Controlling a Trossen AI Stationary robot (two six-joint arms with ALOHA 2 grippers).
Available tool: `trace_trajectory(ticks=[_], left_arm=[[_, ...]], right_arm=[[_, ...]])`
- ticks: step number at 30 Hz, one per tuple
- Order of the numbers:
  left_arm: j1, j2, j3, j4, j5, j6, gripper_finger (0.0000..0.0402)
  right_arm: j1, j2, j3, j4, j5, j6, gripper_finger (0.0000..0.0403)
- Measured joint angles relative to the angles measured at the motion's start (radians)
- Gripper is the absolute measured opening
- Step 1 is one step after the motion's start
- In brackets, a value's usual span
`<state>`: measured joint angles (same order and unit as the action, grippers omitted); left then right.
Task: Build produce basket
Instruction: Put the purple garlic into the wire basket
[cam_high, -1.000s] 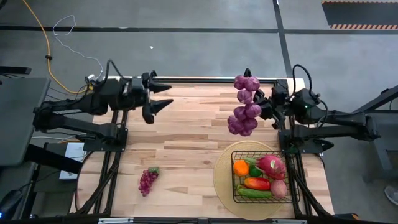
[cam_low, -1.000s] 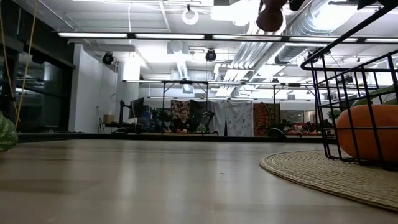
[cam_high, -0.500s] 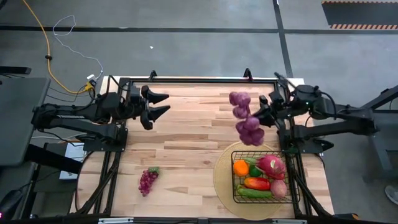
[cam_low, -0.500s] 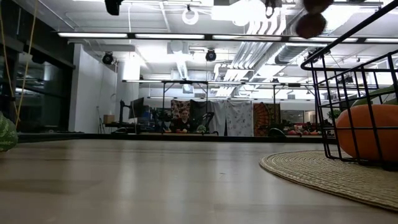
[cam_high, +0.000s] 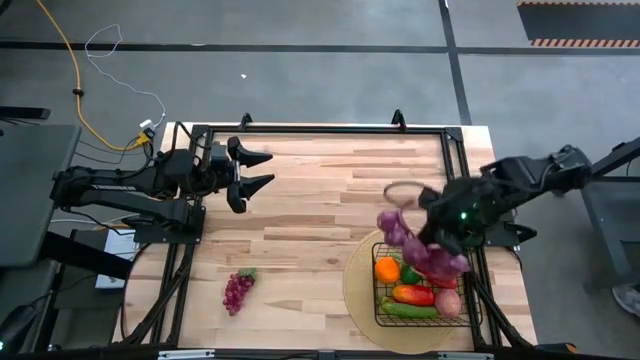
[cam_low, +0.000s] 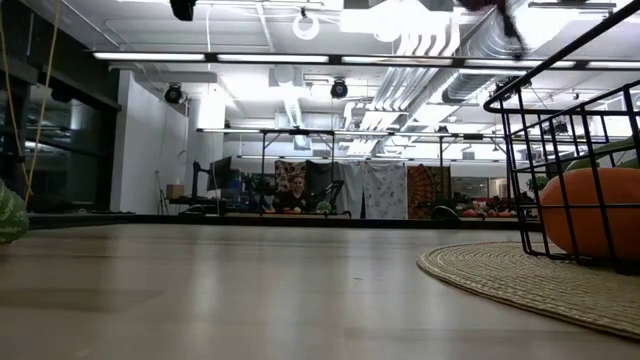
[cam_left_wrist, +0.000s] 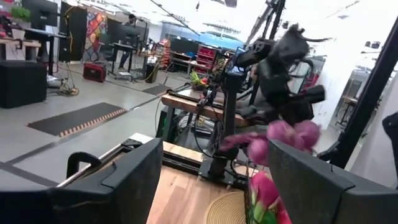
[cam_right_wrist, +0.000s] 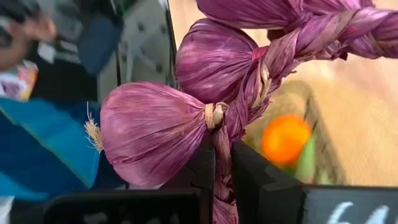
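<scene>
My right gripper is shut on a braid of big purple bulbs and holds it over the black wire basket. The braid hangs blurred above the basket's far part. The basket stands on a round woven mat and holds an orange, a pink dragon fruit, a red pepper and a cucumber. A small purple grape bunch lies on the table's near left. My left gripper is open above the table's far left, touching nothing. My right gripper pinches the braid's twisted stalk between its two fingers, just beside a bulb. The fingers lie across the stalk. The braid is lifted clear, its other bulbs strung along the stalk beyond the fingers.
Bare wooden table spreads between the two arms. The mat fills the near right corner, and in the low view the basket's wire wall rises at the right. Dark frame rails run along the far edge.
My right gripper carried the purple braid from the table's far edge toward the near edge and down, until it came over the basket; the braid swung and tilted as it went. My left gripper shifted slightly toward the near edge and down, still open.
</scene>
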<state>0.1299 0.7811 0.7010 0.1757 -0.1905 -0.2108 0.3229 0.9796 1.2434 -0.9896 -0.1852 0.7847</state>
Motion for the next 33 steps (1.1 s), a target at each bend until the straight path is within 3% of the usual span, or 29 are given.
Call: trace_trajectory(ticks=[5,15,20,26,33], left_arm=[[0.000,0.000,0.000,0.000,-0.001,0.041,0.0275],[0.000,0.000,0.000,0.000,-0.002,0.058,0.0275],[0.000,0.000,0.000,0.001,-0.004,0.058,0.0275],[0.000,0.000,0.000,0.001,-0.004,0.058,0.0275],[0.000,0.000,0.000,0.002,-0.004,0.058,0.0275]], right_arm=[[0.159,0.121,0.079,-0.093,-0.012,0.134,0.0017],[0.398,0.395,0.114,-0.221,-0.021,0.119,0.0016],[0.431,0.501,0.114,-0.212,0.087,0.033,0.0016],[0.431,0.611,0.113,-0.191,0.053,-0.067,0.0016],[0.431,0.680,0.113,-0.134,0.014,-0.028,0.0017]])
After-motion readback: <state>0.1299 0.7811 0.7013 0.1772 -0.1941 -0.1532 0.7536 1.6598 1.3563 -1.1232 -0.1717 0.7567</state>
